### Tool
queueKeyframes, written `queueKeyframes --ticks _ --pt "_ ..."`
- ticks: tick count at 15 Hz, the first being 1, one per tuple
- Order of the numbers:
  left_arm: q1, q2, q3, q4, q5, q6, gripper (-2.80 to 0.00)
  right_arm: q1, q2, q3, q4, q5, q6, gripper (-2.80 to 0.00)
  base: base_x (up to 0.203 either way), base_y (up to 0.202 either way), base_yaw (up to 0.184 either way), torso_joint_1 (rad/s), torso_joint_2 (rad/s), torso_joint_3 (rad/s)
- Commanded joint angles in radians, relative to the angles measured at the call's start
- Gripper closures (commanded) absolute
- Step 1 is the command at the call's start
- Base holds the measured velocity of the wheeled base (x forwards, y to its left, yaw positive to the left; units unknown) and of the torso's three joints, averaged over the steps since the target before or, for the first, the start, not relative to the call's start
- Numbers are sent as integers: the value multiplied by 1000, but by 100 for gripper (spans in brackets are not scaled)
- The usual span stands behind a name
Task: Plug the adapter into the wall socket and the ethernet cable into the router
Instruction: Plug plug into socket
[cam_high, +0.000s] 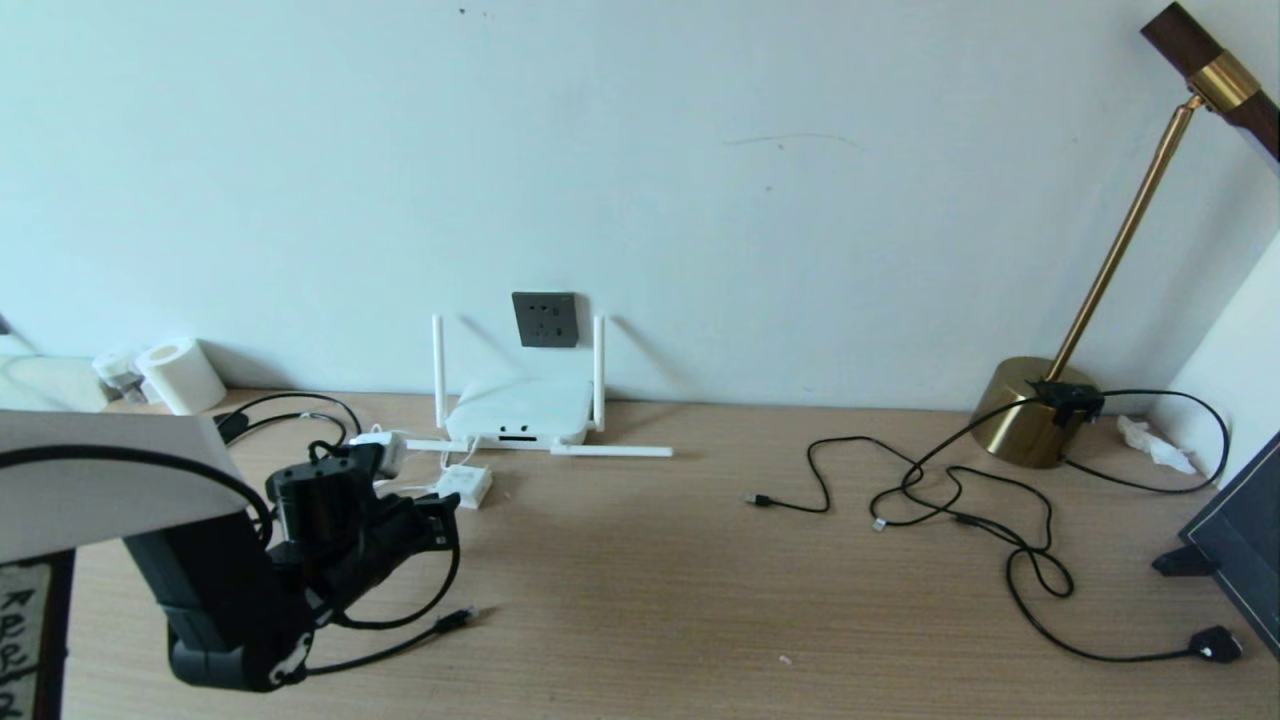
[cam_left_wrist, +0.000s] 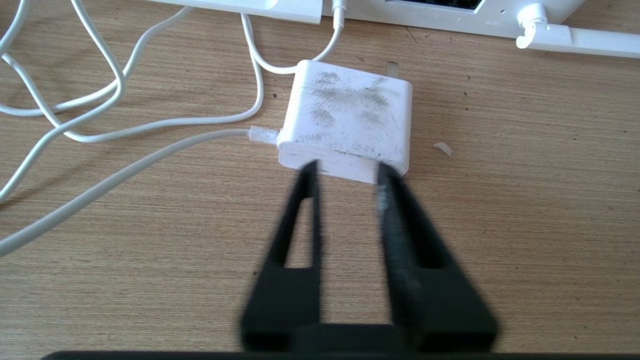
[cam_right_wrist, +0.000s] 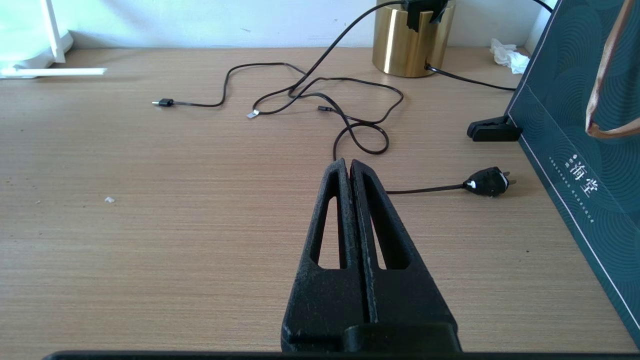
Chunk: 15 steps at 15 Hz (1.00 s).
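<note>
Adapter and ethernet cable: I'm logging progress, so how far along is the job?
Nothing looks done. The adapter lies on the desk, unplugged, and the wall socket is empty. In hand: the left gripper, open, points at the adapter without gripping it. Left: plug it in, then take the ethernet cable, lying loose on the desk, to the router. The right gripper is shut and idle.
</note>
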Motion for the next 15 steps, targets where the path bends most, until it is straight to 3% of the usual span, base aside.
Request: queueKeyframes --ticks 1,7,10,15 --pt "3 5 -8 -6 -7 4 -280 -1 0 0 -1 0 0 0 0 0 0 0 0 0" --pt "10 13 -55 1 -20 29 -280 0 1 0 -1 0 0 0 0 0 0 0 0 0" --pt "26 25 -73 20 -74 58 -280 0 0 0 -1 0 0 0 0 0 0 0 0 0" --pt "31 56 -115 20 -74 91 -280 1 0 0 -1 0 0 0 0 0 0 0 0 0"
